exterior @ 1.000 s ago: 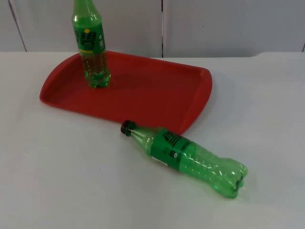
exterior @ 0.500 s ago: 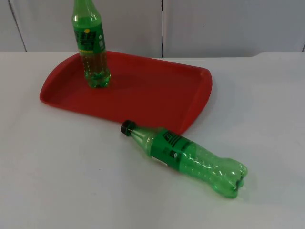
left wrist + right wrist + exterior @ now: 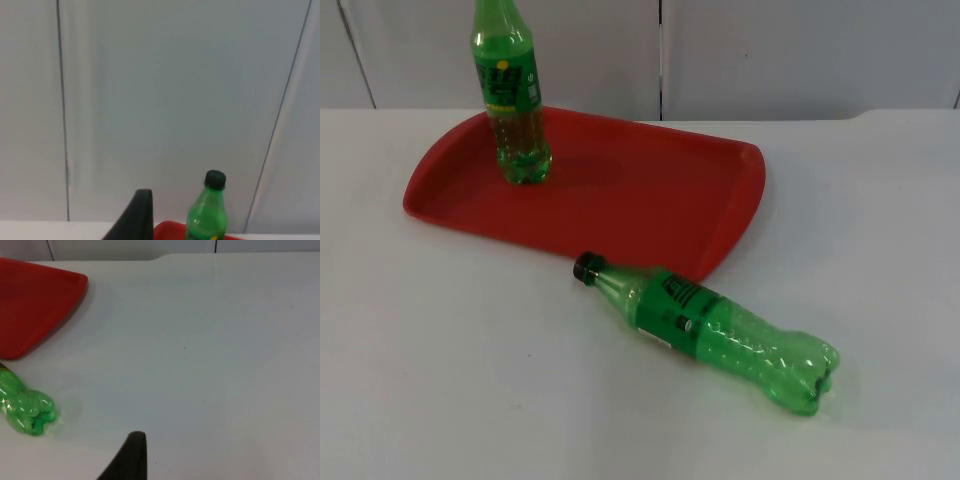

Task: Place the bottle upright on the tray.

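Observation:
A green bottle with a black cap lies on its side on the white table, just in front of the red tray. Its cap points at the tray's front edge and its base points away. My right gripper hovers over the bare table to the right of that base, apart from it, with the tray's corner beyond. My left gripper is raised in front of the tray and faces the partition wall, holding nothing that I can see.
A second green bottle stands upright on the tray's far left part, and its capped neck rises beside the left gripper. The grey partition wall closes the table's back. Bare table lies right of and in front of the tray.

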